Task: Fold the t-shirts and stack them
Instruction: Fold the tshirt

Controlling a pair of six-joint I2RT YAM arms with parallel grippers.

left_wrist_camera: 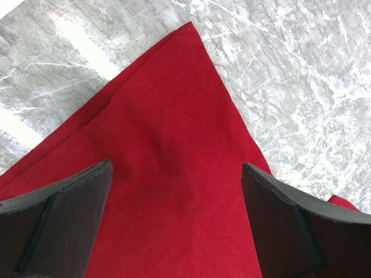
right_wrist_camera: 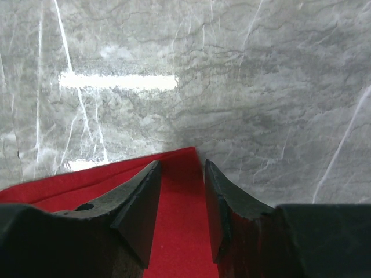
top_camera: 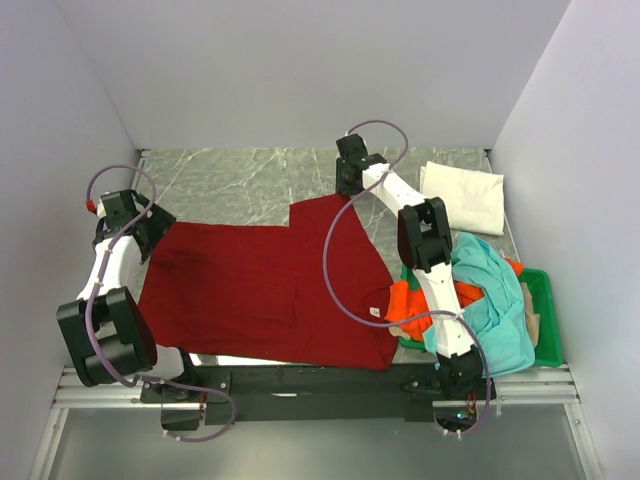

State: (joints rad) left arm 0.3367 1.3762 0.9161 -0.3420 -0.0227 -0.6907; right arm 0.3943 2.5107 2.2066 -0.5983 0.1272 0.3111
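The large dark red t-shirt (top_camera: pixel 265 290) lies spread flat on the marble table. My left gripper (top_camera: pixel 150 225) hangs over its far left corner (left_wrist_camera: pixel 174 116), jaws wide open and empty (left_wrist_camera: pixel 177 167). My right gripper (top_camera: pixel 350 182) is at the shirt's far right corner (right_wrist_camera: pixel 182 159). Its jaws stand a narrow gap apart (right_wrist_camera: pixel 181 164), one on each side of the flat red cloth. The white t-shirt (top_camera: pixel 462 195) lies folded at the far right. The teal t-shirt (top_camera: pixel 497 300) and the orange t-shirt (top_camera: pixel 408 300) are crumpled together at the right.
A green plastic tray (top_camera: pixel 543 310) sits at the right edge under the teal and orange shirts. The right arm reaches over that pile. Grey walls close the table on the left, far and right sides. Bare marble (top_camera: pixel 240 180) shows beyond the red shirt.
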